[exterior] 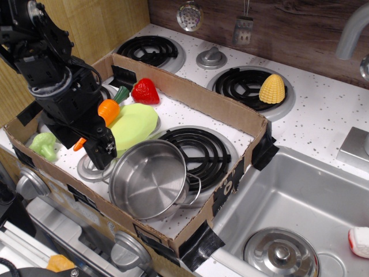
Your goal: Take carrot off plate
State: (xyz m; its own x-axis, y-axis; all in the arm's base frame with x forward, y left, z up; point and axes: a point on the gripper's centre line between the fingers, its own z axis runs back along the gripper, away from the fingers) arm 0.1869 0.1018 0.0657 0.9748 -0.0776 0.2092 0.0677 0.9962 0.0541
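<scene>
The claw (97, 130) was open beside the smooth orange carrot (107, 111), green stub up, at the lime-green plate's (138, 122) left edge.

We find no readable text, label, brand, number or sign anywhere in this view. The cardboard wall (190, 95) around the stove is brown with black tape patches and some black printed marks, and the steel pot (149, 179), the plate (135, 124) and the carrot (106, 112) carry no print we can make out.
</scene>
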